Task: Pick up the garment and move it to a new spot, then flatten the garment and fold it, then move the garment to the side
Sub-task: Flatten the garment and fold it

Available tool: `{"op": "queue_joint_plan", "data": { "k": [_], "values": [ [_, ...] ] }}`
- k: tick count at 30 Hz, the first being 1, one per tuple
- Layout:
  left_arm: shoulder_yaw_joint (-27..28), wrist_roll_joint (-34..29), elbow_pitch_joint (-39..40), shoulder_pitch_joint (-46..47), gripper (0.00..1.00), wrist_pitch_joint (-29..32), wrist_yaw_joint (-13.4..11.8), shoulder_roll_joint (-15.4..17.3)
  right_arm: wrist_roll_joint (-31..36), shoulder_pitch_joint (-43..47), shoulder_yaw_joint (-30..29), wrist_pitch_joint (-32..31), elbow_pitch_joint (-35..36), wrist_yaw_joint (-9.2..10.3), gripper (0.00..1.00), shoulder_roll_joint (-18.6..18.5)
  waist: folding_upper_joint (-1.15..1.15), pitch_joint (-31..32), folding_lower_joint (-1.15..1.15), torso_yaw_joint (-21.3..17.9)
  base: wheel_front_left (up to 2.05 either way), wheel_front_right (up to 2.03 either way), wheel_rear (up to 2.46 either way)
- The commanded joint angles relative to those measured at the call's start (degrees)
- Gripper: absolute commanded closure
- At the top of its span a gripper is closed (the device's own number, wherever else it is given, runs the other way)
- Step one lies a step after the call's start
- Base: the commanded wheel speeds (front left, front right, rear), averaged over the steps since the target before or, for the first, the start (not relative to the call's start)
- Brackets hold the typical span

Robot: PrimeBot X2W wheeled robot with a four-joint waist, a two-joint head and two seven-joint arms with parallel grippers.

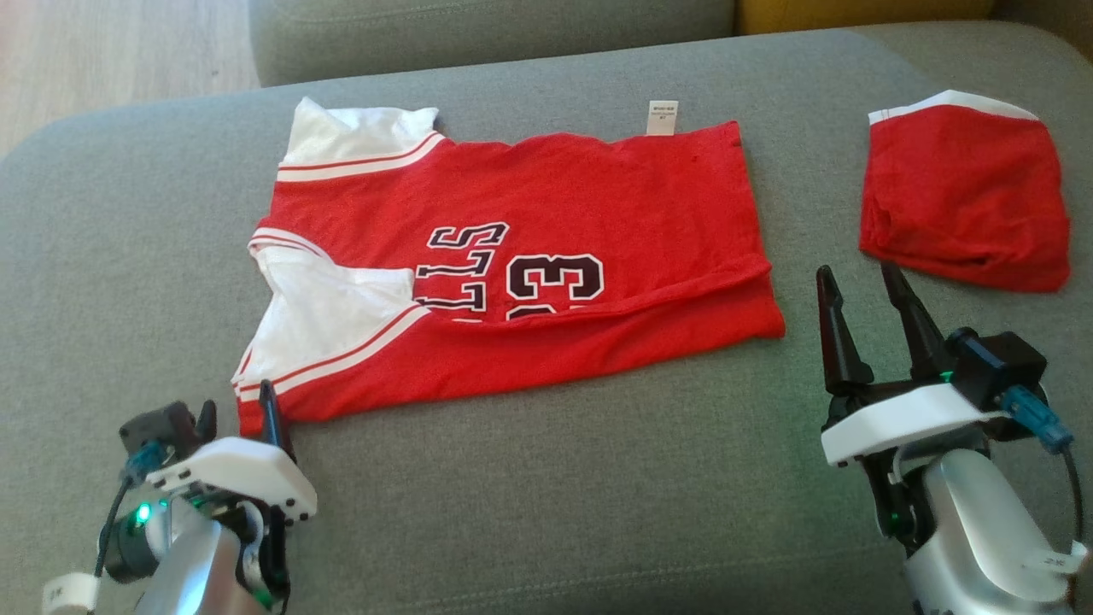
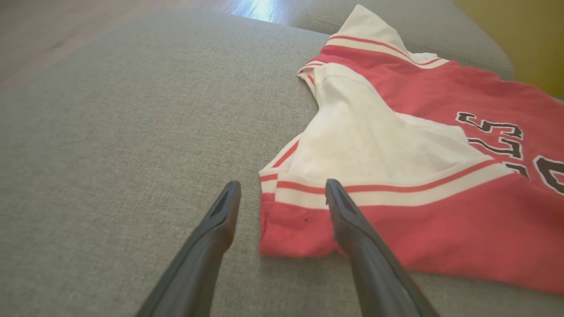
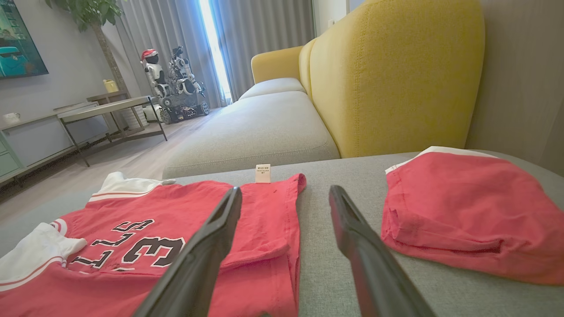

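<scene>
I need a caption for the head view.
Red jersey, partly folded, on grey sofa; open left gripper at its corner, open right gripper beside a second red garment.

A grey sofa cushion (image 1: 546,495) carries two things. A red and white jersey (image 1: 598,188) lies spread across the centre of the frame. A smaller folded red cloth (image 1: 965,196) lies at the upper right, apart from it.
</scene>
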State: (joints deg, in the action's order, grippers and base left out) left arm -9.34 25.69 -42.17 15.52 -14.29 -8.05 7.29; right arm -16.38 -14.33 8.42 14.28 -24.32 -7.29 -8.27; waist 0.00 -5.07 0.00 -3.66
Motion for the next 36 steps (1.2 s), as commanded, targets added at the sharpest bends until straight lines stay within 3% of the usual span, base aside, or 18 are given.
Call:
{"op": "queue_joint_plan", "data": {
  "k": [1,6,16,17,19,20,28,36],
  "values": [
    [2.09,0.09,-0.8,3.79,0.0,-0.66,-0.29,0.89,0.84,-0.33,0.62,0.05,2.34,-0.2,0.0,0.44,0.0,-0.43,0.0,-0.33,0.0,0.0,0.0],
    [1.63,0.8,-7.62,6.86,0.0,0.43,1.29,1.0,1.71,0.1,0.16,-0.2,2.89,-0.2,0.0,1.16,0.0,-1.15,0.0,-1.05,0.0,0.0,0.0],
    [-0.35,0.82,-14.04,9.65,0.0,1.41,4.83,1.03,2.82,0.33,-0.98,-0.08,3.09,-0.2,0.0,1.91,0.0,-1.27,0.0,-1.44,0.0,0.0,0.0],
    [-0.64,0.76,-14.53,10.02,0.24,1.5,5.23,0.94,2.87,0.36,-1.16,-0.06,3.1,-0.2,0.0,1.97,0.0,-1.38,0.0,-1.38,0.0,0.0,0.0],
    [-1.33,0.58,-15.6,10.79,0.97,2.04,6.07,0.8,3.1,0.43,-1.41,-0.03,3.05,-0.2,0.0,2.1,0.0,-1.55,0.0,-1.23,0.0,0.0,0.0],
    [-1.66,0.46,-16.07,11.14,1.0,2.22,6.43,0.77,3.23,0.45,-1.45,-0.01,3.03,-0.2,0.0,2.17,0.0,-1.62,0.0,-1.18,0.0,0.0,0.0],
    [-1.27,0.56,-15.56,12.88,1.0,0.11,6.39,1.12,3.3,0.34,-2.22,-0.23,2.46,-0.2,0.0,2.81,0.0,-1.67,0.0,-0.49,0.0,0.0,0.0],
    [-0.19,-1.51,-5.65,11.42,1.0,-0.68,4.71,1.19,0.2,-0.24,-2.37,-4.0,-2.59,-0.2,0.0,4.03,0.0,-1.81,0.0,1.43,0.0,0.0,0.0]
  ]
}}
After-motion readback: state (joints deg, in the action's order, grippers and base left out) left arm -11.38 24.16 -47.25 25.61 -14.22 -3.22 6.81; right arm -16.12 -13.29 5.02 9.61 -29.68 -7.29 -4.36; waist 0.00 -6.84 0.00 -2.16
